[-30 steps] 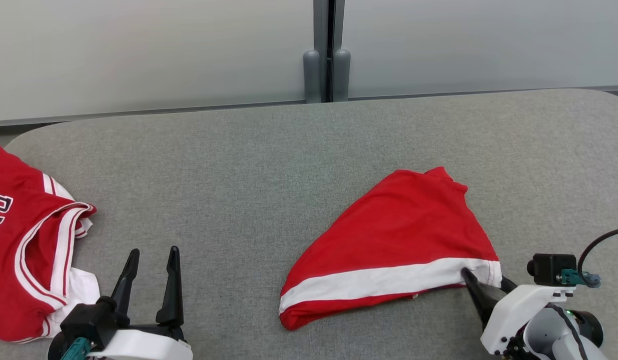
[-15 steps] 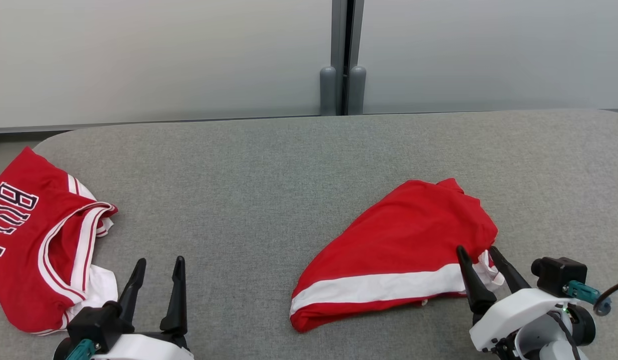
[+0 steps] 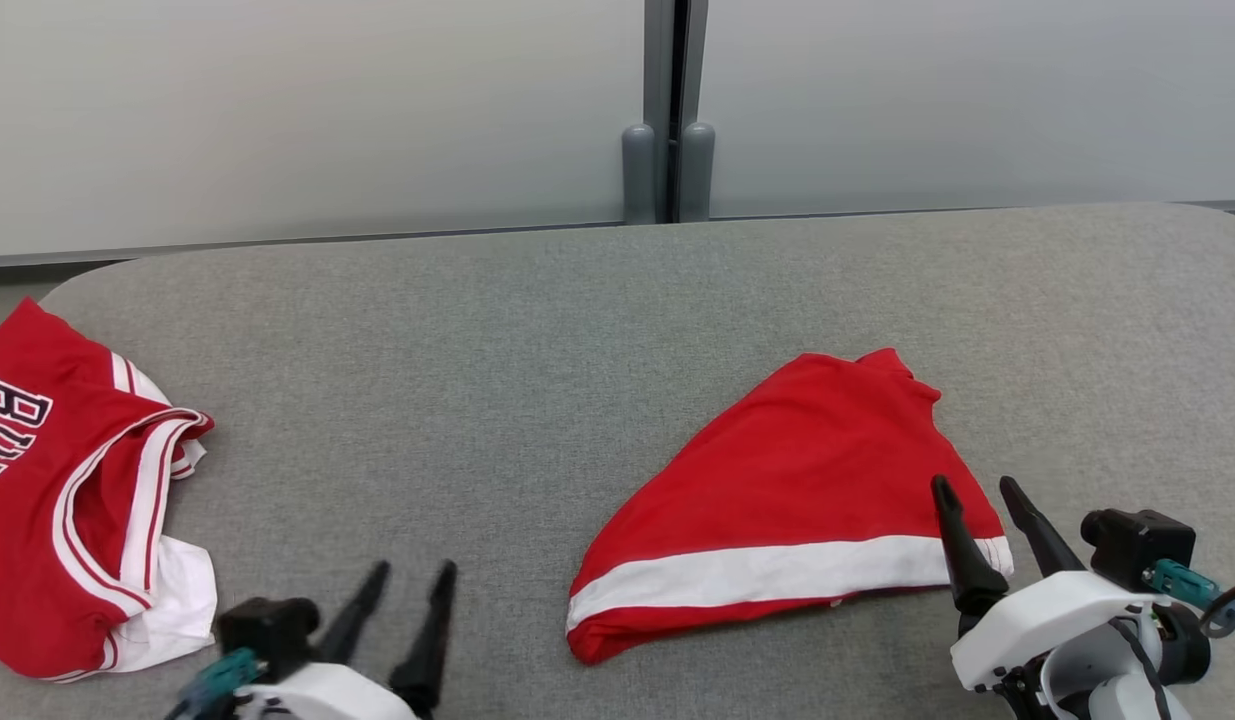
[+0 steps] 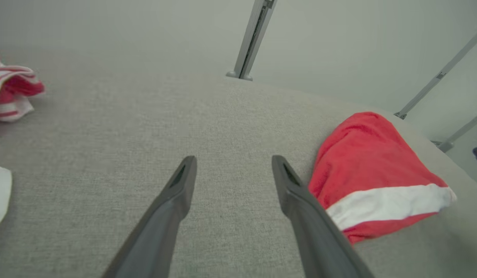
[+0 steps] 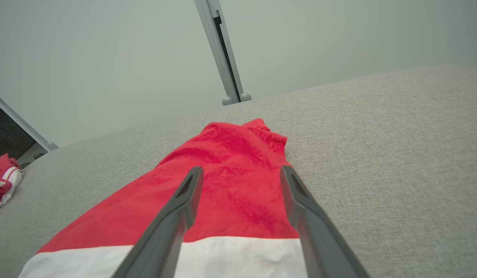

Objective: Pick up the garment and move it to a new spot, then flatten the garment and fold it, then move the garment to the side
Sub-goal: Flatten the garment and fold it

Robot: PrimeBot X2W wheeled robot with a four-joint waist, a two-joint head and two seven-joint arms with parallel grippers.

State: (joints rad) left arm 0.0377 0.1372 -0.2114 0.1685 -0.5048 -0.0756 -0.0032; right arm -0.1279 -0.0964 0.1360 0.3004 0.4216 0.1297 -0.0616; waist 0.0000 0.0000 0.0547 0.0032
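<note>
garment [image 3: 787,500]: red cloth, one broad white band near its lower hem, a thin red strip below the band | state: laid flat, bunched into a rough triangle, slightly rumpled at the tip | pose: tip pointed to the far edge, band run roughly along the near edge | place: right half of the grey surface [image 3: 497,330], close to its near edge

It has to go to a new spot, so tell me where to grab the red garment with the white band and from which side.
Probably best: take the red garment at the left corner of its white band, coming from the near left with the left gripper. That corner is a free, flat edge on the table, to the right of its open fingers.
</note>
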